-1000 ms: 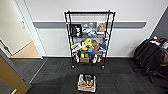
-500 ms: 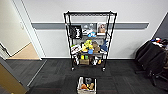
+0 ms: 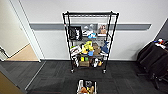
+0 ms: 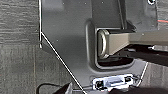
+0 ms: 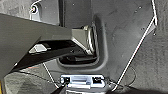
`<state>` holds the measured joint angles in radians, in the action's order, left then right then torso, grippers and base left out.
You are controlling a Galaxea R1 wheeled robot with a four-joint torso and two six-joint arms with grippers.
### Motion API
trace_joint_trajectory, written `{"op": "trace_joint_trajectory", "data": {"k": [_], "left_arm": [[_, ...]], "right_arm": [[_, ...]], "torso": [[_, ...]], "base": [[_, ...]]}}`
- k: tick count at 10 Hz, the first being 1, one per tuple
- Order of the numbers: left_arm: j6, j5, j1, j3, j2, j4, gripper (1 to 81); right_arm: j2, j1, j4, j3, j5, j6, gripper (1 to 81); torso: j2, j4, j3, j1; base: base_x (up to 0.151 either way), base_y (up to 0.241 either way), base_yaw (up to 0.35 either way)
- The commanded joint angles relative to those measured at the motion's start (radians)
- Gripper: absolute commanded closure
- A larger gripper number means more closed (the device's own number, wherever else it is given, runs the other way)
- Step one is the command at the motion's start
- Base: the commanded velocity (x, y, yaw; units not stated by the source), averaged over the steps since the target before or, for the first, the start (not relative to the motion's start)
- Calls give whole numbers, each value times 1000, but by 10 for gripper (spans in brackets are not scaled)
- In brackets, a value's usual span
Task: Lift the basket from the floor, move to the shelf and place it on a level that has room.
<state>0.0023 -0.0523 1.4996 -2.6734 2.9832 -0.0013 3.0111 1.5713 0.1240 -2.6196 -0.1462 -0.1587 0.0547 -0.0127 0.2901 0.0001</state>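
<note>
The basket (image 3: 86,88) stands on the dark grey carpet floor (image 3: 55,75) at the lower edge of the head view, a short way in front of the shelf (image 3: 72,42). It is cream with small coloured things inside, and its near end is cut off by the picture's edge. The shelf is a tall black wire rack on small wheels against the white wall. Its top level (image 3: 90,14) looks bare, while the lower tiers are crowded with objects. Both wrist views look down on the robot's own dark body and on striped carpet (image 4: 17,62) (image 5: 155,62).
An open doorway with tan wooden flooring (image 3: 23,53) and a white door frame (image 3: 27,32) lies to the left. Dark bags or a chair (image 3: 153,58) stand at the right, near the wall. A grey rail (image 3: 135,26) runs along the wall behind the rack.
The whole head picture has shifted slightly: the basket now sits lower, nearer the bottom edge, so the camera has moved closer. Nothing in the scene itself has moved.
</note>
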Motion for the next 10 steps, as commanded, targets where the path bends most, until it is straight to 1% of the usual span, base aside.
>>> {"op": "trace_joint_trajectory", "data": {"k": [1,10], "left_arm": [[5,69,-11,0,-7,9,10],[5,69,-9,0,-6,9,10]], "right_arm": [[7,-6,3,3,60,-2,10],[10,-9,5,-3,65,1,10]], "torso": [[0,0,0,0],[0,0,0,0]], "base": [[138,0,0],[138,0,0]]}}
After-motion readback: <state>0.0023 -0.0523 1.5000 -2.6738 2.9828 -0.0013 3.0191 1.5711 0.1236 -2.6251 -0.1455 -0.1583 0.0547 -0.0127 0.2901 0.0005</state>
